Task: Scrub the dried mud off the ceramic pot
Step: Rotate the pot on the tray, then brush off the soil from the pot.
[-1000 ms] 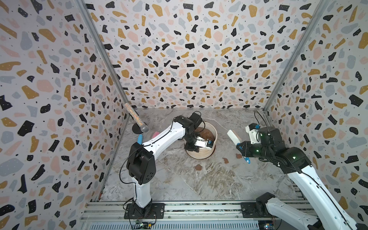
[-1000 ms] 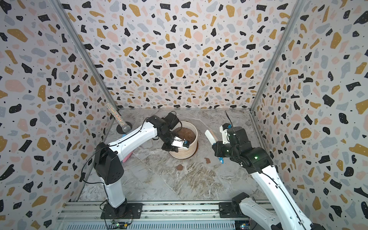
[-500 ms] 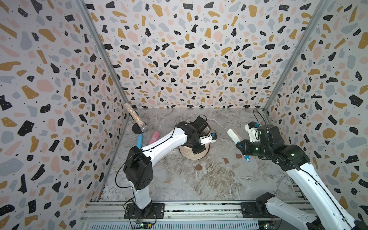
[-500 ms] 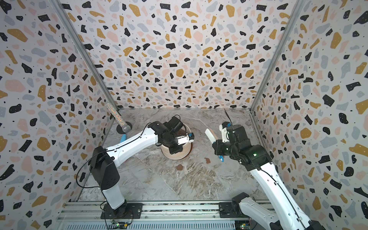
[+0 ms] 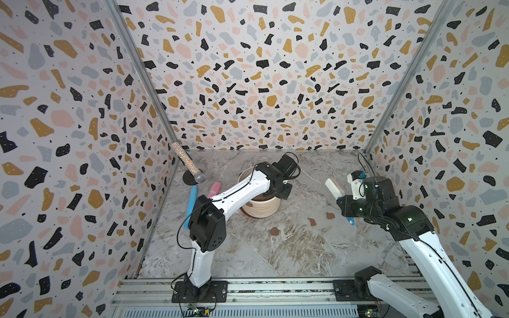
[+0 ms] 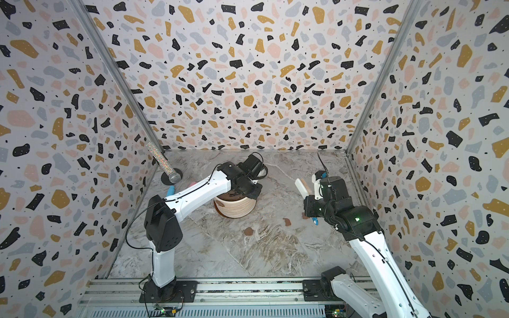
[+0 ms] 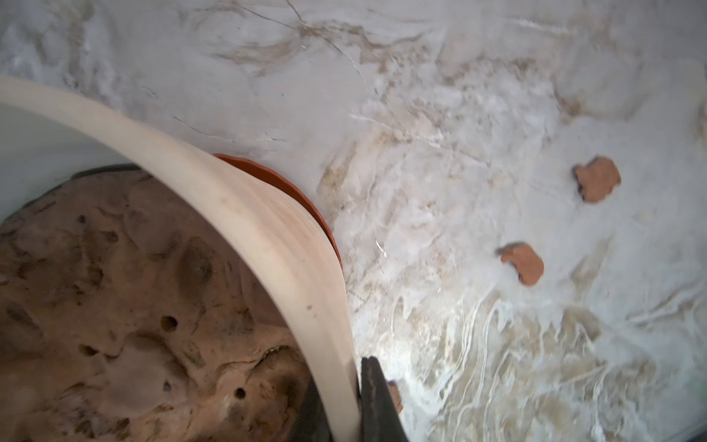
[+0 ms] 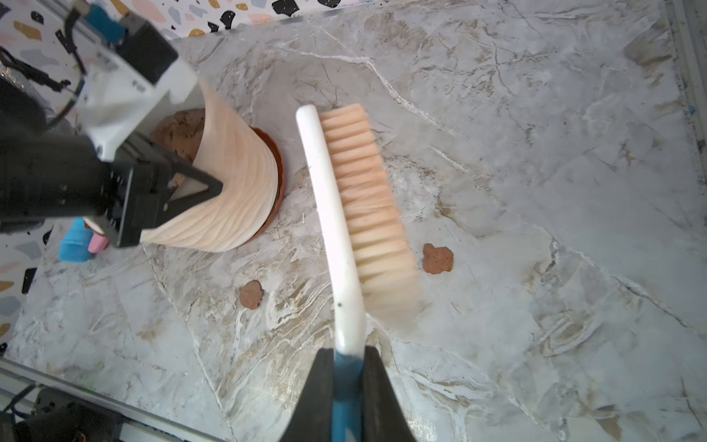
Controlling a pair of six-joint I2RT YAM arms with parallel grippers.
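The ceramic pot (image 5: 261, 208) (image 6: 236, 208) stands about upright on a terracotta saucer (image 7: 292, 191), with dark soil (image 7: 134, 306) inside. My left gripper (image 5: 281, 190) (image 6: 252, 190) (image 7: 340, 379) is shut on the pot's rim, one finger inside and one outside. A brownish blotch (image 6: 219, 203) shows on the pot's side. Three pieces of dried mud (image 5: 274, 231) (image 6: 287, 221) (image 8: 438, 258) lie on the table right of the pot. My right gripper (image 5: 342, 203) (image 6: 307, 205) (image 8: 348, 356) is shut on the blue end of a white brush (image 5: 332, 188) (image 8: 336, 214), apart from the pot.
A glittery cylinder (image 5: 187, 162) on a black base leans at the back left corner. A blue tube (image 5: 191, 203) and a pink one (image 5: 213, 190) lie by the left wall. Patterned walls close in three sides, and a metal rail (image 5: 275, 289) runs along the front.
The pot was already about upright with its opening showing. My left arm has turned it and shifted it to the left. The right arm with the brush has barely moved.
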